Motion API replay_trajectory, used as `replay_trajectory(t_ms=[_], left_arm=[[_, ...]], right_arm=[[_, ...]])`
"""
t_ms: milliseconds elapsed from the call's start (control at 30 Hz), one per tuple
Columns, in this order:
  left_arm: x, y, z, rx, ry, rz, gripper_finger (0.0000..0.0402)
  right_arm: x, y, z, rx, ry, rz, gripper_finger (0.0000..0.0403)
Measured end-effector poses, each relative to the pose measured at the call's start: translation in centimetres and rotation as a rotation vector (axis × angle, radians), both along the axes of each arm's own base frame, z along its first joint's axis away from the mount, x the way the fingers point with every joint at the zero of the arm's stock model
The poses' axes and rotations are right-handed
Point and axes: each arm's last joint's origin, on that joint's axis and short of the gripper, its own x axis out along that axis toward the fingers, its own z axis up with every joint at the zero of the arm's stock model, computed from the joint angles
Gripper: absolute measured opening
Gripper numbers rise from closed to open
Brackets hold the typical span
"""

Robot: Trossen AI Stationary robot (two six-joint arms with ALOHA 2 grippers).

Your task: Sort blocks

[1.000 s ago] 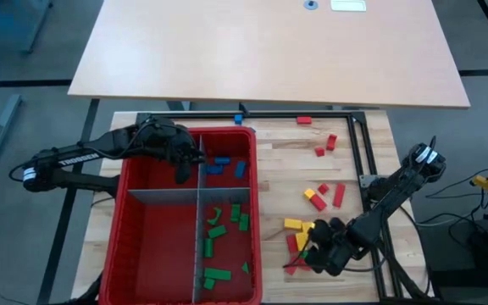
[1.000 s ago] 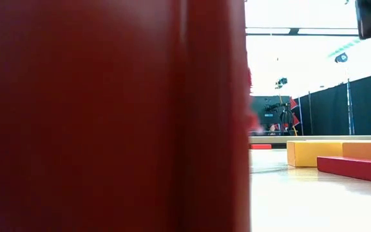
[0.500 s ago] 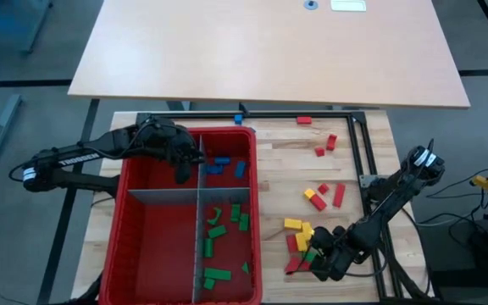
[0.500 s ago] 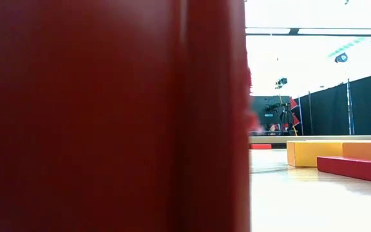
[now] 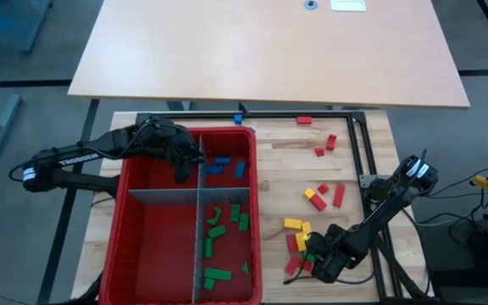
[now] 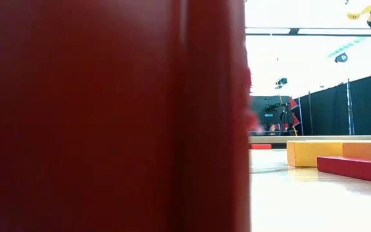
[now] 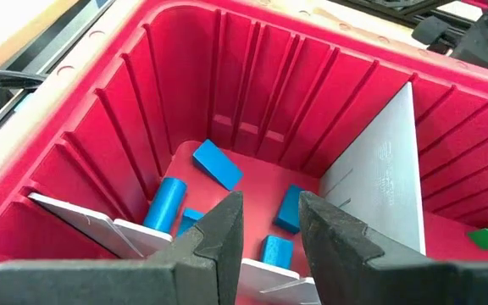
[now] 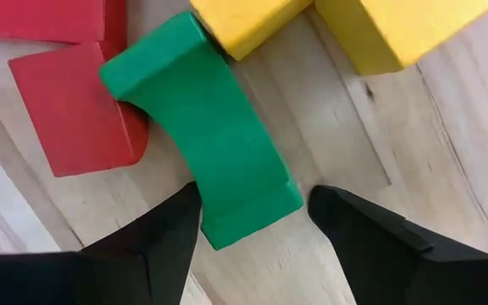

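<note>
Right gripper (image 5: 314, 258) is low over the loose pile at the near right of the table, fingers spread wide to either side of a curved green block (image 8: 206, 127). Whether the pads touch it I cannot tell; the block lies flat on the wood, not lifted. Only the right wrist view shows this. There the green block's far end butts against a yellow block (image 8: 244, 21), a second yellow block (image 8: 396, 30) lies beside that, and a flat red block (image 8: 79, 110) sits just against the green one's side. From above the gripper hides most of that cluster.

Left gripper (image 7: 265, 233) hangs over the far end of the red bin (image 5: 134, 191), fingers a small gap apart, holding nothing. Left wrist view looks down into the far right compartment at the blue blocks (image 7: 217, 165), between grey dividers (image 7: 371, 182).

High view adds the rest: green blocks (image 5: 219, 230) in the near right compartment, more red and yellow blocks (image 5: 320, 196) scattered on the table right of the bin, well apart from it, one red block (image 5: 303, 120) and one blue block (image 5: 239, 118) by the black frame (image 5: 358, 152) at the far edge.

Low view is mostly blocked by the bin wall; only a few yellow and red blocks show at its right.
</note>
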Motion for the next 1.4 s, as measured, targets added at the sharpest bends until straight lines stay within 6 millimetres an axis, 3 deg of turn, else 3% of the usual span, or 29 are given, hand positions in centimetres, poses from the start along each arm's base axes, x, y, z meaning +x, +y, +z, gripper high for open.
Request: replay_trajectory(t_ms=[1400], left_arm=[[0.06, 0.09, 0.09, -0.016, -0.014, 0.047, 0.0103]], right_arm=[[-0.05, -0.45, 0.65, -0.057, -0.041, 0.151, 0.0259]])
